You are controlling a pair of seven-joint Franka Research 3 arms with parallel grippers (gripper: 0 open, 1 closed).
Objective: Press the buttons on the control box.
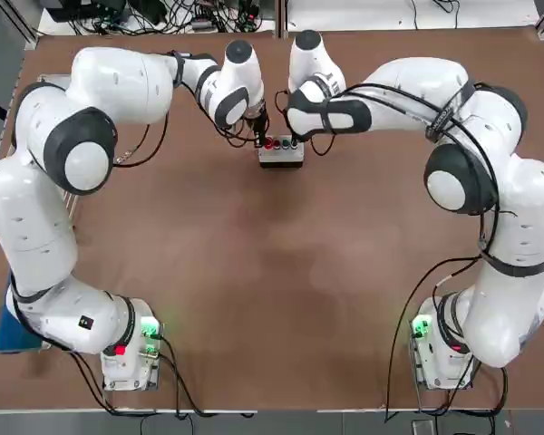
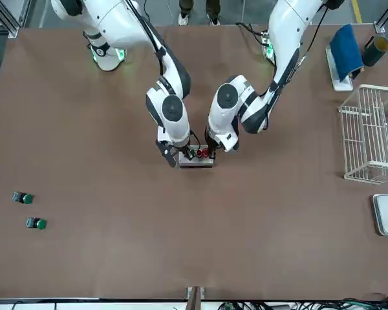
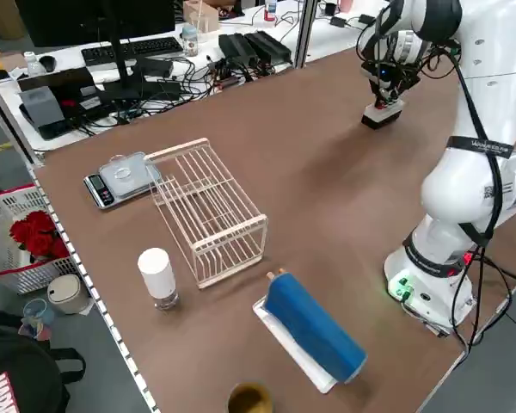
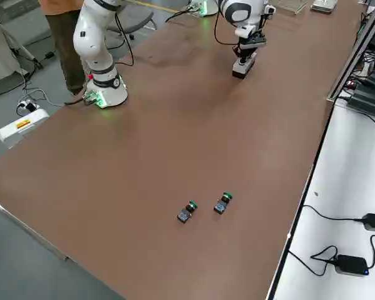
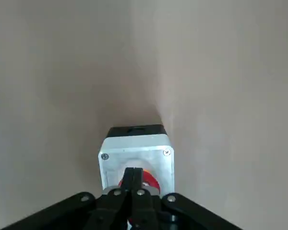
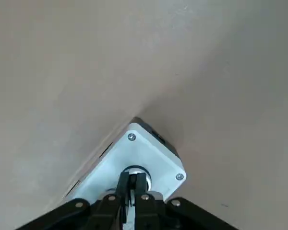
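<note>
Top view: one control box (image 1: 280, 152) with four buttons; left gripper (image 1: 258, 138) and right gripper (image 1: 296, 139), fingers together, press its ends.

Brown bench (image 1: 272, 299) on a grey floor (image 4: 12, 69). Beyond its far edge, a white side desk (image 3: 138, 69) carries a keyboard (image 3: 125, 52), a monitor (image 3: 95, 17) and tangled cables (image 3: 189, 82). A person (image 4: 59, 37) in an orange top stands beside the bench.
</note>
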